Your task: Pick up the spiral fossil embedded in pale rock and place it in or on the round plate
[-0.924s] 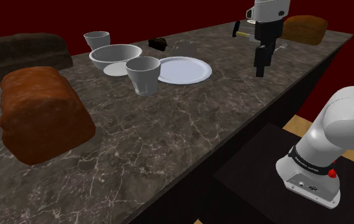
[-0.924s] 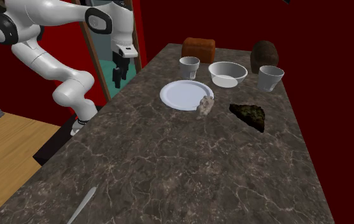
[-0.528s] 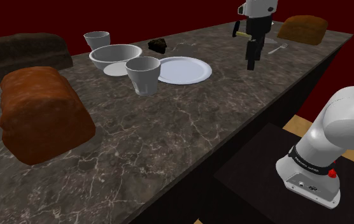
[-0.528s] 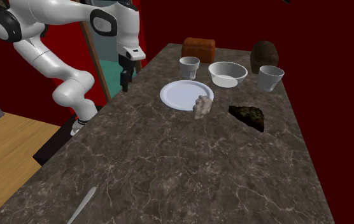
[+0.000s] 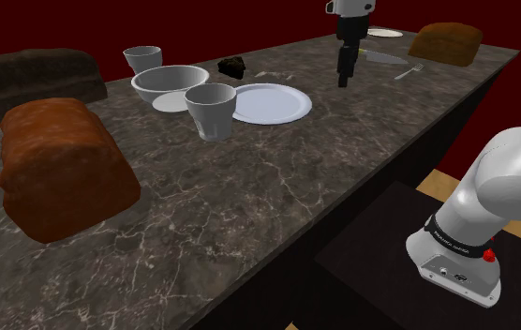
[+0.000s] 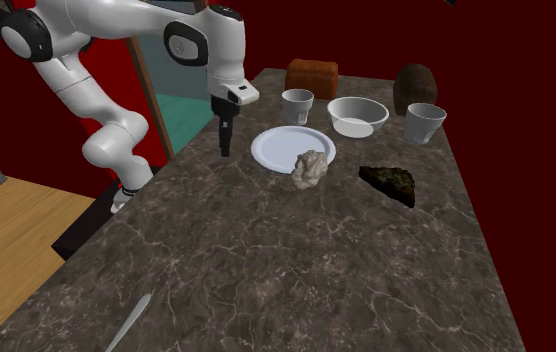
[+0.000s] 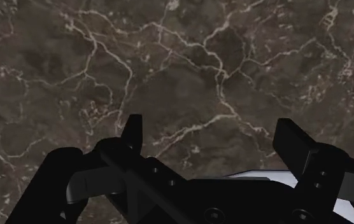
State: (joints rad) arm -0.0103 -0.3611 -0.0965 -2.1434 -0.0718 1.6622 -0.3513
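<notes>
**One plate lying beside the open gripper and the fossil**

One relation is deciding the coming move: the pale fossil rock (image 6: 309, 169) is lying at the round plate's near edge in the second exterior view. The gripper is hanging point-down over bare marbled countertop (image 6: 266, 260), just beside the plate's rim on the side nearest it. The fossil is sitting about a quarter-turn round that rim, seemingly touching it or overlapping its edge, though the second exterior view is not settling which.

In the wrist view the two black fingers (image 7: 132, 130) are standing well apart with nothing between them, so the hand is open and carrying nothing. Veined stone and part of the pale plate are showing beneath them.

Judging from this, the reach is able to skirt the plate to get to the rock, then come back a short way to set it down. The lump is looking chunky and irregular, a little taller than wide as seen here. Its long axis is hard to call, so the finger line will probably need choosing once the hand is over it. Cups and a bowl are standing past the plate, apart from the fossil.
</notes>
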